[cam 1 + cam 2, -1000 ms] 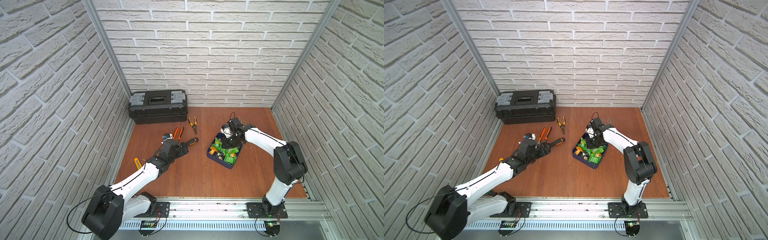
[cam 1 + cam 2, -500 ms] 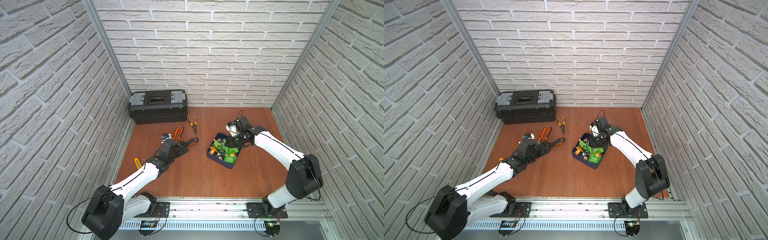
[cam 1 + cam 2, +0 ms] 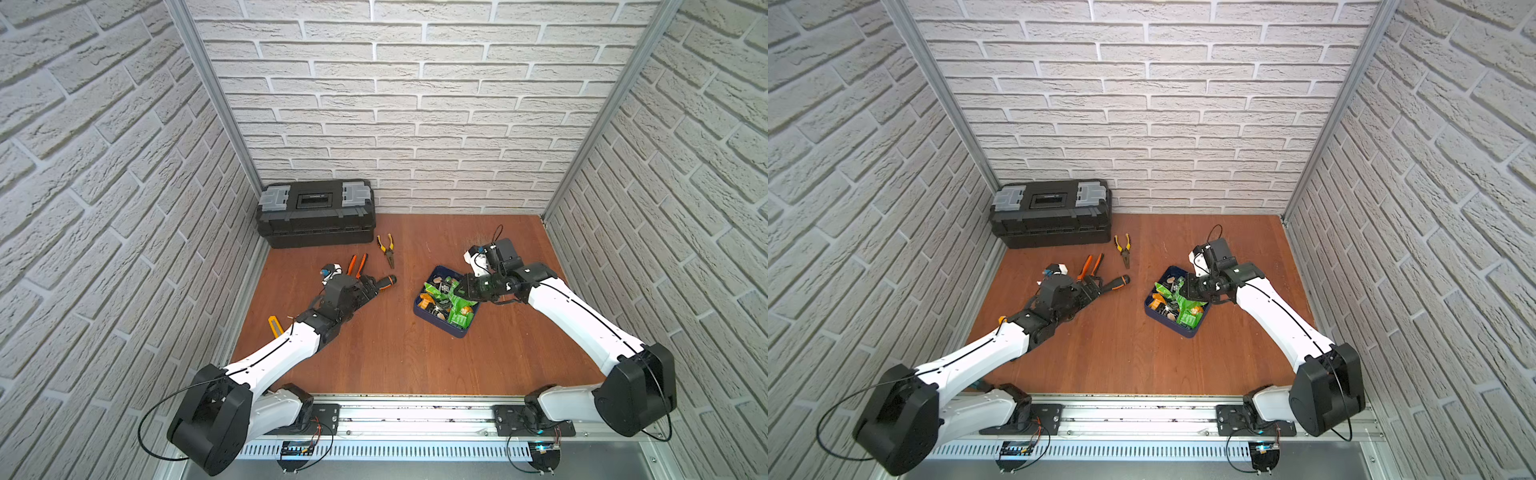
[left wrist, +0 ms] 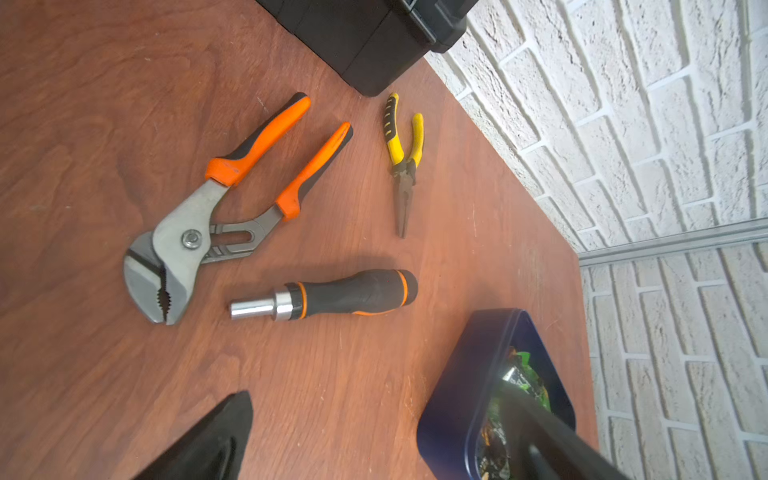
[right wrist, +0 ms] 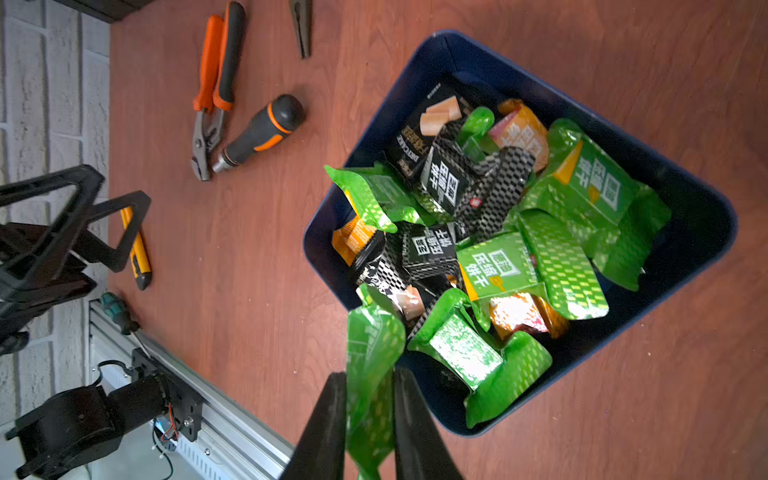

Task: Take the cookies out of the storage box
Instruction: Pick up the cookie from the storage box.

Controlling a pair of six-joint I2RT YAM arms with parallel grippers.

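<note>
The storage box (image 3: 457, 333) (image 3: 1187, 332), a navy-blue tray, lies right of the floor's middle. It is heaped with green, black and orange cookies (image 3: 446, 299) (image 3: 1177, 303) (image 5: 498, 232). At the box's right edge, my right gripper (image 3: 465, 286) (image 5: 370, 376) is shut on one green cookie packet (image 5: 374, 332), which hangs pinched between the two fingers over the box's rim (image 5: 457, 45). My left gripper (image 3: 370, 286) (image 4: 374, 388) hovers by the tools to the left of the box. It is open, with only bare floor between its fingers. The box's wall (image 4: 465, 382) shows beside one finger.
A black toolbox (image 3: 316, 212) stands against the back wall. Orange-handled pliers (image 4: 232, 195), yellow-handled pliers (image 4: 403, 166) and a black bit driver (image 4: 332, 295) lie ahead of the left gripper. A yellow utility knife (image 3: 275, 326) and a green-handled screwdriver (image 5: 118, 309) lie near the left edge.
The right arm's elbow has swung out to the right and toward the front, while its gripper has risen above the box's right edge. The left arm has not moved.
</note>
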